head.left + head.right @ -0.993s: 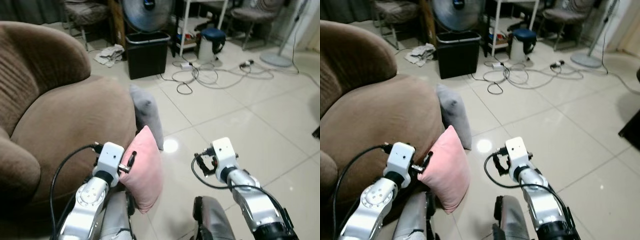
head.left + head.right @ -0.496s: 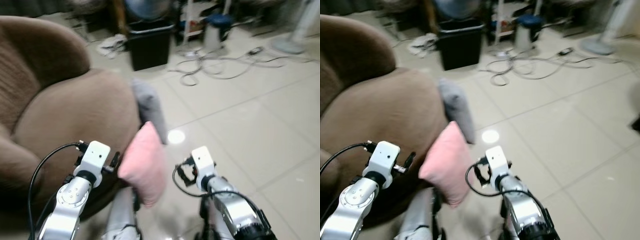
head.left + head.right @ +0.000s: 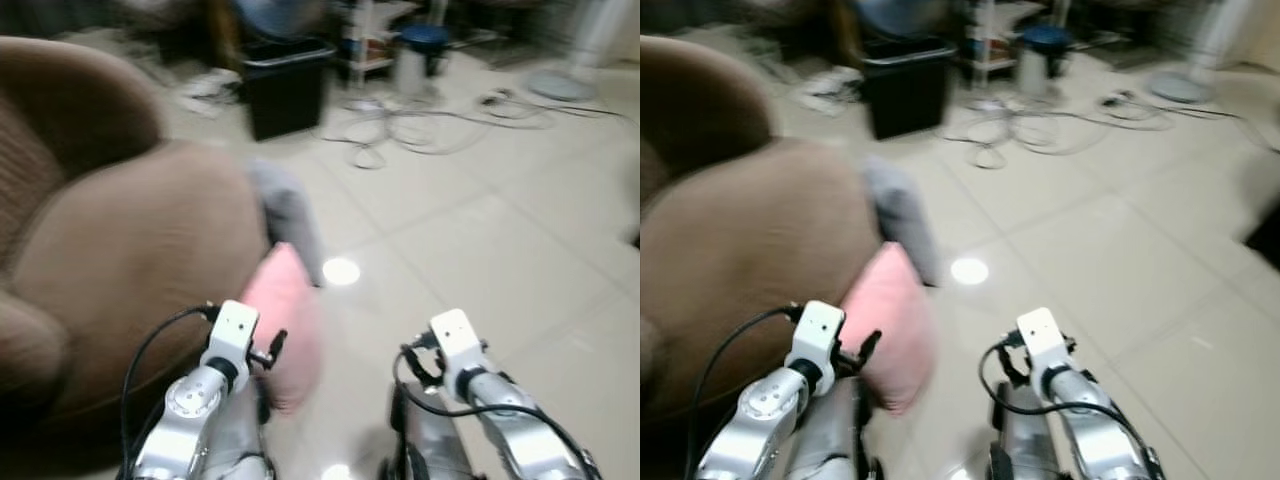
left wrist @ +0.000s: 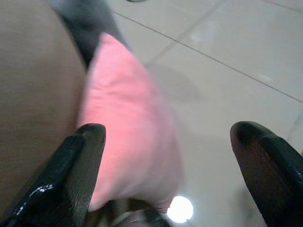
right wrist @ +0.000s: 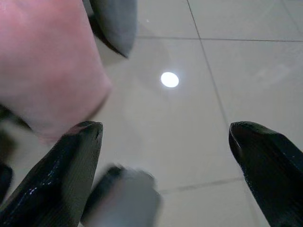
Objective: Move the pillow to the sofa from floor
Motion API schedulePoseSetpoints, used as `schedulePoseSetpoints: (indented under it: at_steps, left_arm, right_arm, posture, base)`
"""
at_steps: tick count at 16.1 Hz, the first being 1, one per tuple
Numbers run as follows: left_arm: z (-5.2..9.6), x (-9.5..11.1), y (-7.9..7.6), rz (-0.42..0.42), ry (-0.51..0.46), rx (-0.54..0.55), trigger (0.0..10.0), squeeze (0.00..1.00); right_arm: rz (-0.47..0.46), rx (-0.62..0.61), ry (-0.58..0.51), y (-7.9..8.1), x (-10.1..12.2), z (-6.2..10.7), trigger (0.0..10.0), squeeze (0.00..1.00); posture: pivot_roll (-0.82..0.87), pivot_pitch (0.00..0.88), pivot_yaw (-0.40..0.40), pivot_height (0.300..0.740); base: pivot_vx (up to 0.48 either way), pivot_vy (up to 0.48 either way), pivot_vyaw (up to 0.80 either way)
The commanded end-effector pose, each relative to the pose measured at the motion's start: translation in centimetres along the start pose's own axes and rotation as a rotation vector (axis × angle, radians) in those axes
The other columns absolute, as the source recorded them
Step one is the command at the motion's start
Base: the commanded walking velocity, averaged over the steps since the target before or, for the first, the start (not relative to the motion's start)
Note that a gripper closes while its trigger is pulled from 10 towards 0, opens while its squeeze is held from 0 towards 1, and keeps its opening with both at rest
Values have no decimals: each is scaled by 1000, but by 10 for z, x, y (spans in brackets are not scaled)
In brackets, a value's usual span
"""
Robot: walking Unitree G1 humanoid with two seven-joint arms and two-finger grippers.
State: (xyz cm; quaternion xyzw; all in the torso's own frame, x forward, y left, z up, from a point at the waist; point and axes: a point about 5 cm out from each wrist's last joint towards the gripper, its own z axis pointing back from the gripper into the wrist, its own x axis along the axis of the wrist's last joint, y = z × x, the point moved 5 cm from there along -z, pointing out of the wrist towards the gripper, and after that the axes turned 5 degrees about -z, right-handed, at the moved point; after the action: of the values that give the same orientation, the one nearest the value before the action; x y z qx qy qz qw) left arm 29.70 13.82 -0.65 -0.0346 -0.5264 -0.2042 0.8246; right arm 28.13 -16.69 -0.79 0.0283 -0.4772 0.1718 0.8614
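Note:
A pink pillow [image 3: 287, 325] stands on edge on the tiled floor, leaning against the front of the brown sofa [image 3: 120, 250]. A grey pillow [image 3: 290, 215] leans on the sofa just behind it. My left gripper [image 4: 175, 179] is open, held low beside the sofa with the pink pillow [image 4: 128, 127] right before its fingers [image 4: 78, 175]. My right gripper [image 5: 165, 175] is open too, low over bare tiles to the pillow's right, with the pink pillow [image 5: 47, 66] to one side. Both wrists [image 3: 232, 340] [image 3: 452, 345] show at the bottom of the blurred eye views.
A black bin [image 3: 288, 85] stands on the floor behind the sofa's end, with a tangle of cables [image 3: 420, 125] and a small white and blue container [image 3: 415, 55] to its right. Open tiled floor [image 3: 500, 230] stretches to the right.
The whole picture shifted and stays blurred, so the camera moved. Both wrists now sit a little further right in the picture; the pink pillow stays leaning against the sofa.

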Motion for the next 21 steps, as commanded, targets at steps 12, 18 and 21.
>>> schedulePoseSetpoints:
  at_steps: [12,18,21]
  left_arm:
    - [-17,-37,51,50,125,337,10000,1000]
    - [-17,-18,88,32,97,460,10000,1000]
    - [-14,-14,99,-2,95,516,10000,1000]
  right_arm:
    - [251,234,-37,15,35,35,10000,0]
    - [392,344,-63,28,59,49,10000,0]
    - [419,346,-62,21,68,58,10000,0]
  posture:
    - [-132,175,-179,562]
    - [-223,250,-218,562]
    - [-261,280,-223,562]
  base:
    - [0,0,0]
    - [0,0,0]
    - [0,0,0]
